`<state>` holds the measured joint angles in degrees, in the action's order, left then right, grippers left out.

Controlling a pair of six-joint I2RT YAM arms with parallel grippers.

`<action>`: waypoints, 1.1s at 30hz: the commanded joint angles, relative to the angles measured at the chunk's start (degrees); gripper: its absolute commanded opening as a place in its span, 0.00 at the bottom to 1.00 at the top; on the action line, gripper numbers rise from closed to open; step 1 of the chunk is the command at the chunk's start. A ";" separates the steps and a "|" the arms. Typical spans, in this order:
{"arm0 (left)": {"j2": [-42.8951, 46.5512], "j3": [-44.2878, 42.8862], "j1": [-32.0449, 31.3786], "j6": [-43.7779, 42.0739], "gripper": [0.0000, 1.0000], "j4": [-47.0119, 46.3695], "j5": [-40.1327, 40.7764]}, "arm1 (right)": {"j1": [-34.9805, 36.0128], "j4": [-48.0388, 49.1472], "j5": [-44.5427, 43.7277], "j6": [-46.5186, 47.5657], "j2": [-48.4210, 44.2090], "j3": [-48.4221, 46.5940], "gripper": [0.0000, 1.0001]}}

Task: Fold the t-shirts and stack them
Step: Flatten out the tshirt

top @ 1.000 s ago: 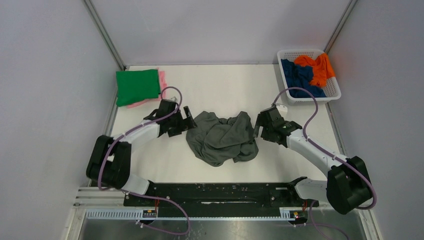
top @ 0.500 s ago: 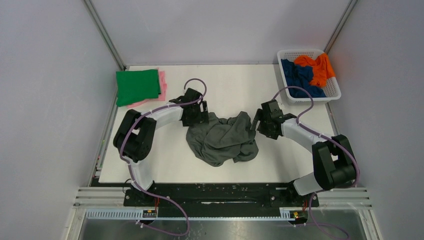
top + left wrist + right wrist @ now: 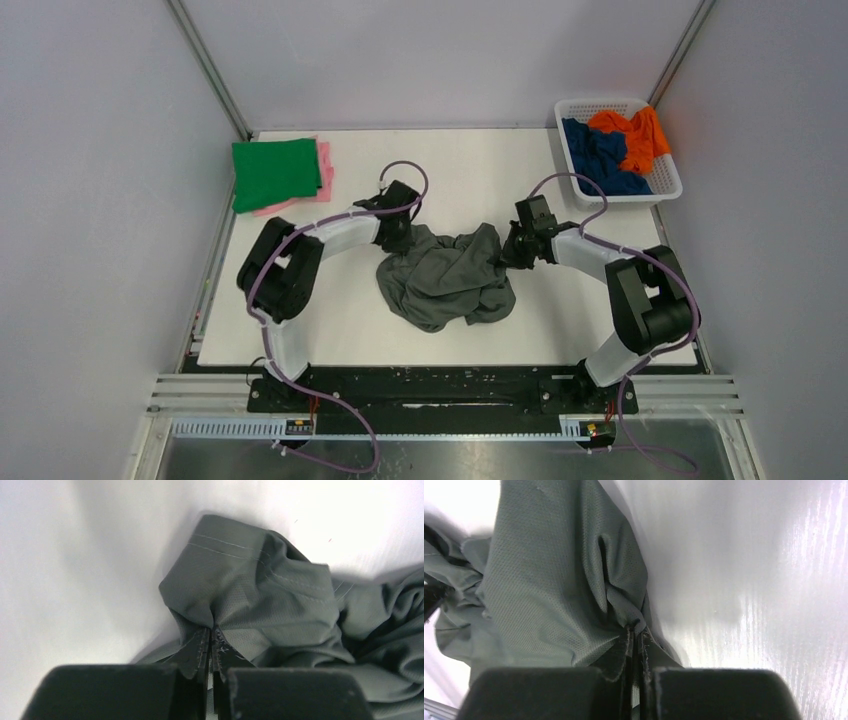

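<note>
Crumpled dark grey t-shirt (image 3: 445, 280) lies in a heap at ctr of the white table (image 3: 450, 165), both arms reaching in. Left gripper (image 3: 399, 239), jaws pressed together, pinches a hemmed fold at the heap's 10 o'clock edge; wrist view shows cloth bunched between the tips. Right gripper (image 3: 506, 252) is likewise clamped on a fold at approx. 2 o'clock, fabric puckering into its tips. At the table's 10 o'clock corner a folded green t-shirt (image 3: 275, 172) sits on a pink t-shirt (image 3: 324, 168), pink edges peeking out. At 2 o'clock, a white basket (image 3: 630, 199) holds an orange t-shirt (image 3: 635, 135) and a navy t-shirt (image 3: 598, 150), both unfolded.
</note>
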<state>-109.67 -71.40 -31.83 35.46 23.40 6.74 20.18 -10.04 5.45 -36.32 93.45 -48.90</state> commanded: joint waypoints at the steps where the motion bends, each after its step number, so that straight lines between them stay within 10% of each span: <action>1: 13.98 6.35 -0.32 0.42 0.00 -1.96 5.57 | -0.08 1.05 -0.14 1.78 -7.15 0.73 0.00; 13: 52.26 19.61 -3.94 -0.11 0.00 -5.91 9.32 | -0.11 -0.66 3.79 3.37 -38.20 5.87 0.00; 33: 85.85 5.09 -4.52 -9.30 0.00 -12.81 -6.14 | 0.01 -12.96 18.79 9.35 -61.46 -21.97 0.00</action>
<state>-25.12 -63.11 -36.21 28.71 14.79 6.20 20.18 -21.71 17.89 -27.81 31.99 -66.50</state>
